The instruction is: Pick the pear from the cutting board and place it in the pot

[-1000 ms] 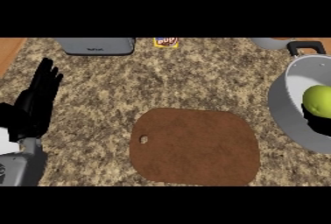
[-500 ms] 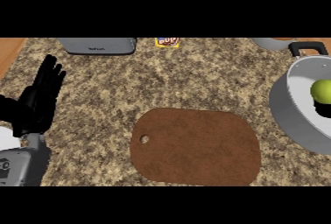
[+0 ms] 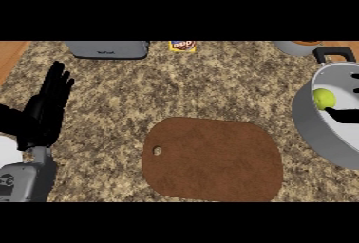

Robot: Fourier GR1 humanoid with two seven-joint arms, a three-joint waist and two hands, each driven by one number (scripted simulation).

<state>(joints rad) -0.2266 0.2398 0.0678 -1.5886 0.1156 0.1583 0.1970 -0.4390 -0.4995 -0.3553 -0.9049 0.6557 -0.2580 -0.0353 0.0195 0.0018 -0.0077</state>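
Pear (image 3: 324, 98) now sits lower in the pot (image 3: 317, 133) than a second ago, board (image 3: 212, 160) bare; you can't tell whether the right robot hand (image 3: 346, 115) has released it. Left robot hand (image 3: 46, 109) rests open over the bench (image 3: 210, 80)

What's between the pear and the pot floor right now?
Nothing visible. The pear is already inside the pot, with right robot hand fingers beside it. The cutting board is bare.

Grey toaster (image 3: 107, 48) at counter's (image 3: 210, 85) far edge, small packet (image 3: 182, 45) just right of it
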